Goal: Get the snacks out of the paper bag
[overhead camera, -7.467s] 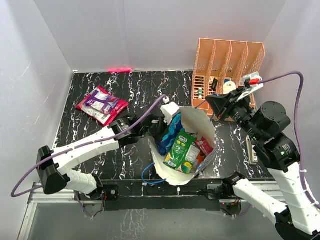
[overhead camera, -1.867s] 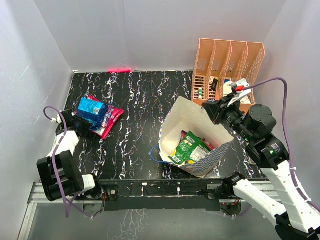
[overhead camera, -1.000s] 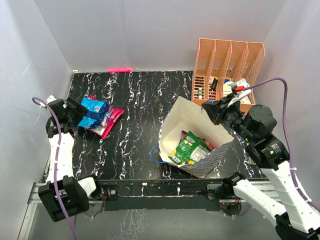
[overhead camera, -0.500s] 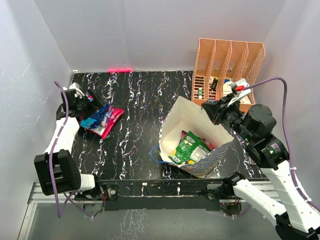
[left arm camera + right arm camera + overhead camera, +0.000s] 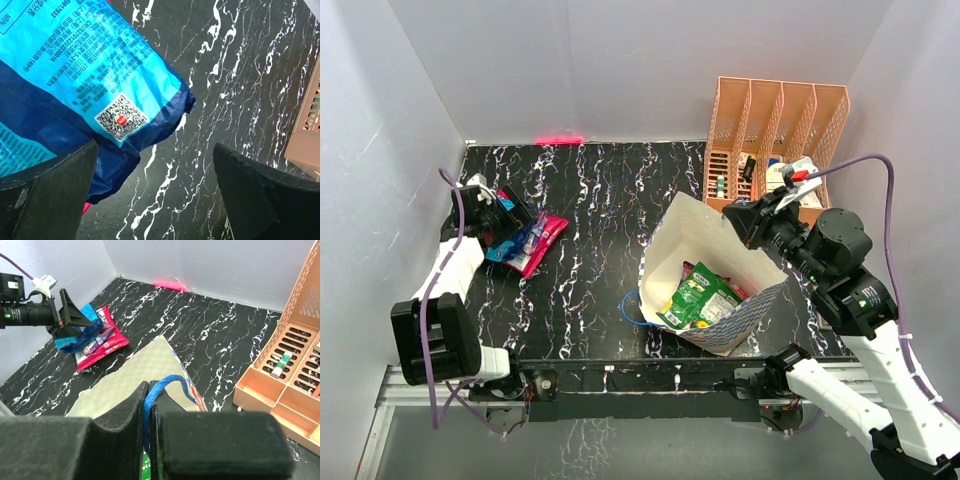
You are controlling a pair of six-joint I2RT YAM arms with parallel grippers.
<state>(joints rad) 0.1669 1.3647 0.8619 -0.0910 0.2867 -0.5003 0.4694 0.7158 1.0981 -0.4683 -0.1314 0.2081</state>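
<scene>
The paper bag [image 5: 692, 232] stands open at centre right, checkered outside, cream inside. A green snack packet [image 5: 695, 296] and a red one [image 5: 696, 268] lie in it. My right gripper [image 5: 746, 214] is shut on the bag's blue cord handle [image 5: 167, 382] and holds the far rim up. At the far left a blue snack packet [image 5: 503, 246] lies on a magenta one [image 5: 540, 240]. My left gripper [image 5: 515, 214] hovers just over them, open, with nothing between its fingers [image 5: 46, 190]. In the left wrist view the blue packet [image 5: 75, 75] fills the upper left.
A peach-orange slotted organizer [image 5: 775, 150] with small items stands at the back right, behind the right gripper. The bag's other blue cord handle [image 5: 630, 310] lies loose on the black marbled table [image 5: 600, 200] to the left of the bag. White walls close in the left, back and right.
My left gripper has opened and let go of the blue packet, which has dropped onto the magenta one. The left wrist has moved a long way. The right arm has moved a little, and the bag has shifted to the right and opened wider.
</scene>
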